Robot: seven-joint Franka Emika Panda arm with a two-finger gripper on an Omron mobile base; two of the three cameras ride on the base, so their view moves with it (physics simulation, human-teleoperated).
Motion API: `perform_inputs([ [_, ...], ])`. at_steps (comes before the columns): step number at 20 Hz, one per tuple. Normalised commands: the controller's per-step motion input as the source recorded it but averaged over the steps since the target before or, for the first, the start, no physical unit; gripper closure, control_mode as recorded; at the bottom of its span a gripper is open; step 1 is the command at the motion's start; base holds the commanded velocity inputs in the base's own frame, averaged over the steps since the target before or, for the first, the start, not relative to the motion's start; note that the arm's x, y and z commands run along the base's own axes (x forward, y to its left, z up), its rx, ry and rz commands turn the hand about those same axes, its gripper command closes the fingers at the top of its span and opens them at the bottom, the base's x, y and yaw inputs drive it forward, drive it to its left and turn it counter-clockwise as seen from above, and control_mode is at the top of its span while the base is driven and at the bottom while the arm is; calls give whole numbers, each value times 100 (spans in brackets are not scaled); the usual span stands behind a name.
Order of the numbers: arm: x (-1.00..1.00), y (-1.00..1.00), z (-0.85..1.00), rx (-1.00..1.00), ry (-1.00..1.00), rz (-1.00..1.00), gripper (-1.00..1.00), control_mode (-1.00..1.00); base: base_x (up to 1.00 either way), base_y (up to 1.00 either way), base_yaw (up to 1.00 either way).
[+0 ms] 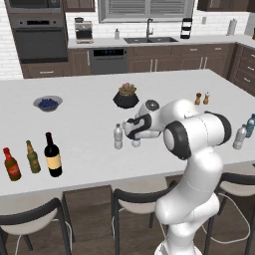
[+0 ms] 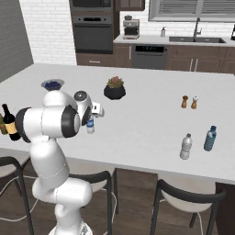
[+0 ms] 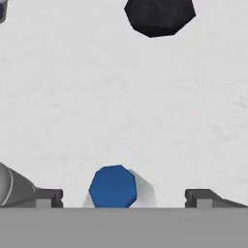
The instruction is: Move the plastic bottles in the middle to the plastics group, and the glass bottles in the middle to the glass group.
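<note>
Black plant pot (image 1: 126, 99) stands beyond blue-labelled bottle (image 2: 91, 125).

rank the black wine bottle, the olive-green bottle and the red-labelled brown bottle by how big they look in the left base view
1. black wine bottle, clearly the tallest and widest.
2. olive-green bottle and red-labelled brown bottle: they look much alike in height, the brown one somewhat stouter, so no firm order between them.

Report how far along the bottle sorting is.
Done: the black wine bottle stands beside the red-labelled brown bottle and the olive-green bottle. In hand: the open gripper hangs over the blue-labelled water bottle, not gripping it. Left: that bottle and the plain greyish bottle both stand mid-counter, apart from the teal-blue bottle and the clear bottle at the right.
</note>
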Motion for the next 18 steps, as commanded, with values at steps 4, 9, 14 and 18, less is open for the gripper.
perform_inputs([
  [4, 15, 0, -8, 0, 0, 0, -100, -100, 0, 0, 0],
  [9, 16, 0, -3, 0, 1, 0, 100, -100, 0, 0, 0],
  [14, 4, 0, -3, 0, 1, 0, 100, -100, 0, 0, 0],
  [18, 0, 0, 0, 0, 0, 0, 100, -100, 0, 0, 0],
])
